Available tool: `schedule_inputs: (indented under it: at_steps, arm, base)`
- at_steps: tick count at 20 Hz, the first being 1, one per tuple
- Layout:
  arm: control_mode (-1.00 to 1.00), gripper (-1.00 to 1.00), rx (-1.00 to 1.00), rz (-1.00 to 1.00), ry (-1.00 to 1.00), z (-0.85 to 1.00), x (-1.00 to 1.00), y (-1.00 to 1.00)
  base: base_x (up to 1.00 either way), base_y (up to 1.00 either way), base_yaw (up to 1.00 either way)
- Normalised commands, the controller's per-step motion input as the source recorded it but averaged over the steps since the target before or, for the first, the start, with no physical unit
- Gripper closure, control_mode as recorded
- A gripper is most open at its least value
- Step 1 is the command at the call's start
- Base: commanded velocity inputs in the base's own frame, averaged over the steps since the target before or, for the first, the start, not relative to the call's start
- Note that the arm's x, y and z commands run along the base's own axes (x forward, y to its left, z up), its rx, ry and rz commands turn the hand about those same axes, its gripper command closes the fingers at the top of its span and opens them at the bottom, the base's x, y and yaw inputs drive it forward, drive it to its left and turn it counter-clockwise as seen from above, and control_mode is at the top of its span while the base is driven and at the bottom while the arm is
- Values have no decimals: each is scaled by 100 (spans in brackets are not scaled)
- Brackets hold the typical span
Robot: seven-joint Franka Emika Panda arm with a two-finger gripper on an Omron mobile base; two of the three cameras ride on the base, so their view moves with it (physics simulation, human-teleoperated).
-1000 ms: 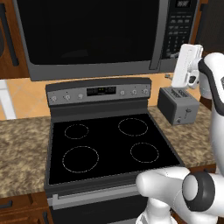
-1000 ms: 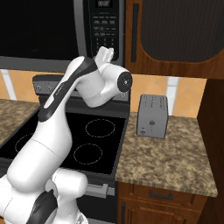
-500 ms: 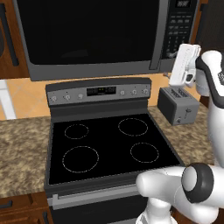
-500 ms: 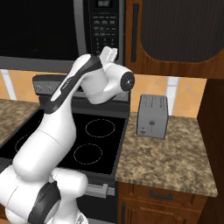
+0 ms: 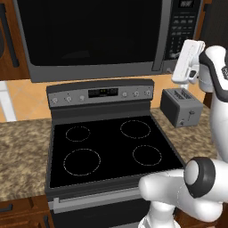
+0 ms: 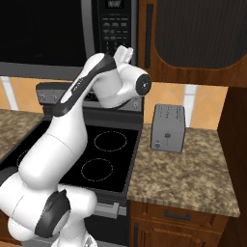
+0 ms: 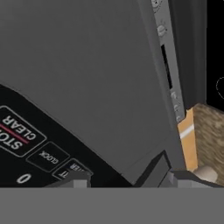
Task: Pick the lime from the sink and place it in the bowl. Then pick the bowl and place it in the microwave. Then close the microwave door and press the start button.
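One microwave (image 5: 93, 38), black and dark grey, hangs above one black glass stove (image 5: 111, 149) with four ringed burners. Its wide microwave door (image 5: 89, 35), a dark-grey frame around a black window, is closed. Speckled brown stone bench (image 6: 188, 169) flanks the stove, carrying one boxy grey two-slot toaster (image 6: 168, 128). The gripper (image 5: 189, 60) is raised at the keypad panel (image 5: 182, 26); whether its jaws are open or closed cannot be told.

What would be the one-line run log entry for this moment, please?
stage: press start | microwave door: closed | gripper: raised at keypad panel, near its lower buttons | toaster: on counter beside stove
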Motion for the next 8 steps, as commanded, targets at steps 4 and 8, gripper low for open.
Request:
schedule_inputs:
  at_steps: [4,8]
  arm:
    - [-100,-100,0,0,0,-36,16,13]
    - [-100,-100,0,0,-5,-25,-86,47]
  base:
    - [0,0,0]
    - [0,0,0]
